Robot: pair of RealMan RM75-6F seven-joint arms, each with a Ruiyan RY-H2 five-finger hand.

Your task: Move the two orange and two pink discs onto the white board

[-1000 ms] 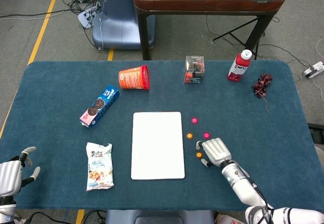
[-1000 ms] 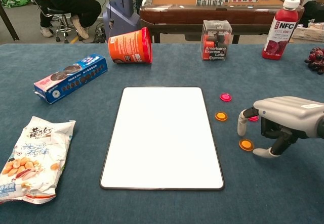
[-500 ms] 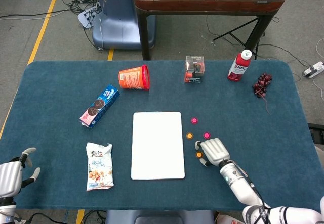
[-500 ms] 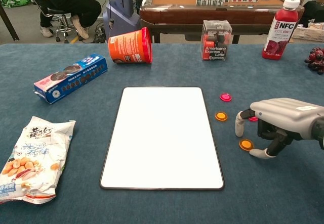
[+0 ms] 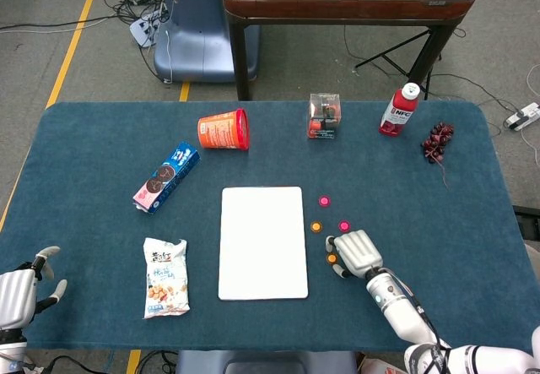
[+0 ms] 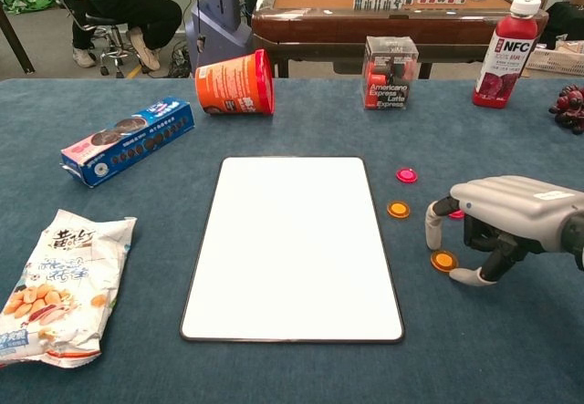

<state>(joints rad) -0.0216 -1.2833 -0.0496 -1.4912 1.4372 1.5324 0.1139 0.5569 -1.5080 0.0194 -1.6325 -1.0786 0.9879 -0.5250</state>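
I see the white board [image 6: 292, 244] bare at the table's middle. My right hand [image 6: 506, 217] arches over the near orange disc [image 6: 444, 261], fingers apart, grasping nothing. My left hand [image 5: 18, 294] hangs open over the table's corner. The other orange disc [image 6: 398, 209] and two pink discs [image 6: 407, 175] [image 5: 343, 225] lie beside the board.

Red bottle [image 6: 507, 52] reads "NFC"; clear box [image 6: 390, 73] "Americano Express Latte".
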